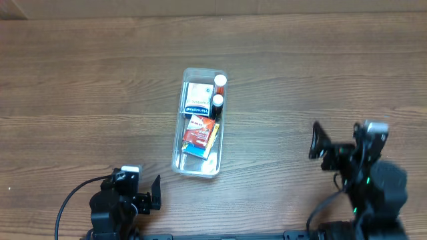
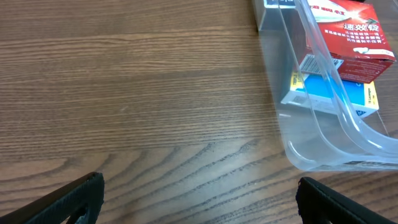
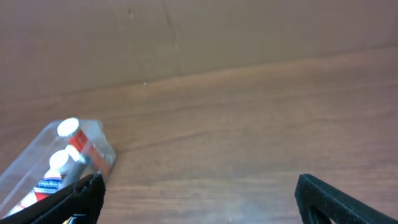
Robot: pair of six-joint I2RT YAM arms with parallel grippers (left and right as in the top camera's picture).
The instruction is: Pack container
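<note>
Holding boxes (image 1: 197, 98) and two white-capped bottles (image 1: 219, 81), the container (image 1: 193, 167) sits on the wooden table (image 1: 80, 87), left gripper (image 1: 152, 195) and right gripper (image 1: 320, 148) both spread wide, empty, apart from it.

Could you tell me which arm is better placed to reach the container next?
Left, probably: the left pincer sits open close to the near end of the container; the right pincer is farther off to the side.

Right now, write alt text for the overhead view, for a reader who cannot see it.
A clear container sits on the wooden table, holding small boxes and two white-capped bottles. The left gripper and right gripper sit apart from it on either side, jaws open, holding nothing.
</note>
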